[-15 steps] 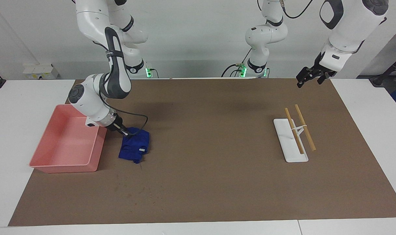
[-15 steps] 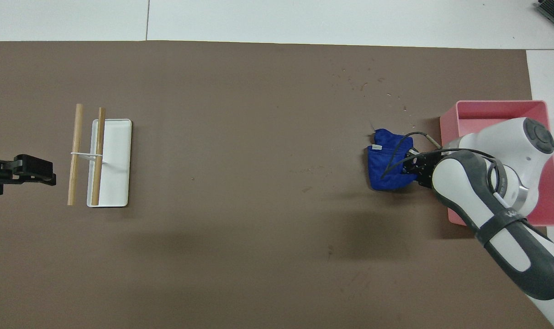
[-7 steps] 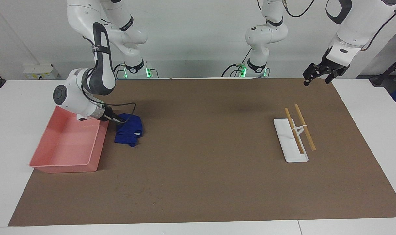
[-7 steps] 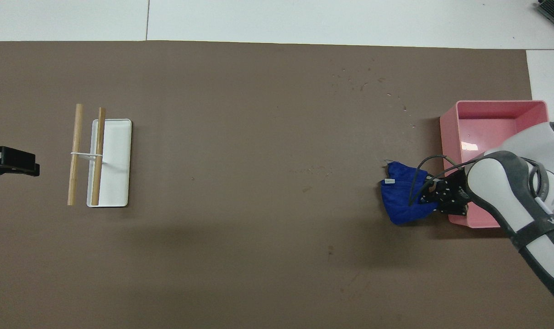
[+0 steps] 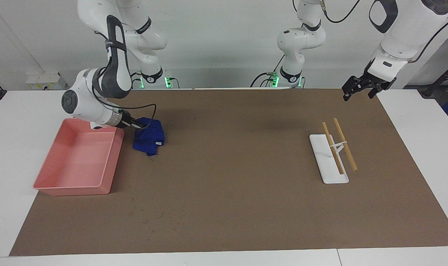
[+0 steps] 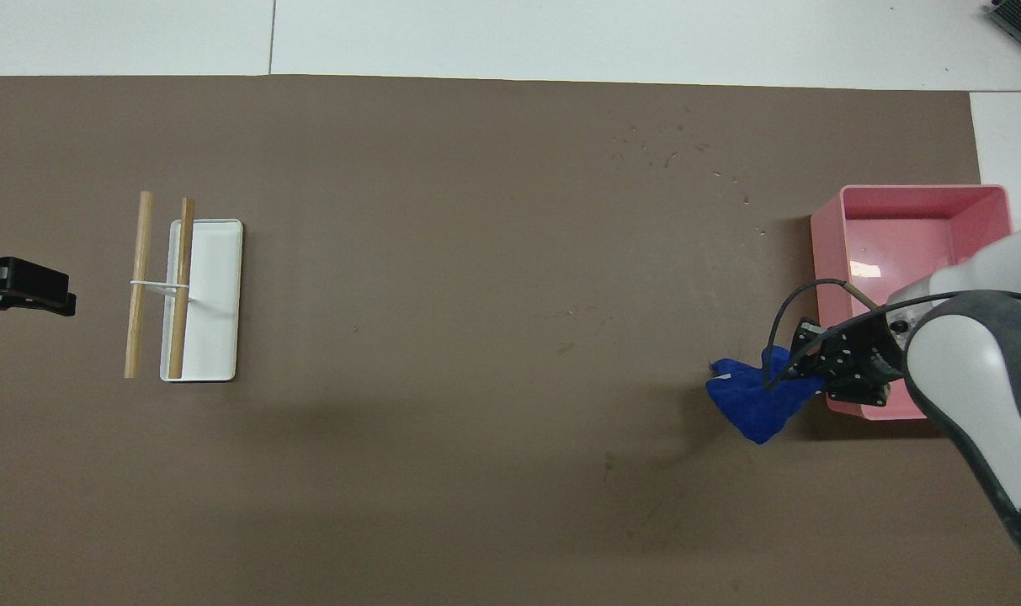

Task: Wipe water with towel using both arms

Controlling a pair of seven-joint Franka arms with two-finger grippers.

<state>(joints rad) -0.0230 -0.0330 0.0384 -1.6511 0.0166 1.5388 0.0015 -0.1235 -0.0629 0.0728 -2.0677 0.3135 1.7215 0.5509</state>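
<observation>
The deep-blue towel (image 5: 149,136) hangs bunched from my right gripper (image 5: 135,125), which is shut on its edge. It hangs just above the brown mat, beside the robot-side corner of the pink tray (image 5: 46,177). In the overhead view the towel (image 6: 750,404) sits next to my right gripper (image 6: 800,370) at the tray's corner. My left gripper (image 5: 356,88) waits open and empty in the air over the mat's edge at the left arm's end; it also shows in the overhead view (image 6: 22,286). I see no water on the mat.
A white rectangular dish (image 5: 329,162) with two wooden sticks (image 5: 345,144) tied by a white band lies toward the left arm's end. The pink tray (image 6: 914,198) is empty. Small specks (image 6: 670,156) dot the brown mat (image 5: 224,184) farther from the robots than the towel.
My right gripper has carried the towel toward the robots along the pink tray's side and raised it a little. My left gripper has barely shifted.
</observation>
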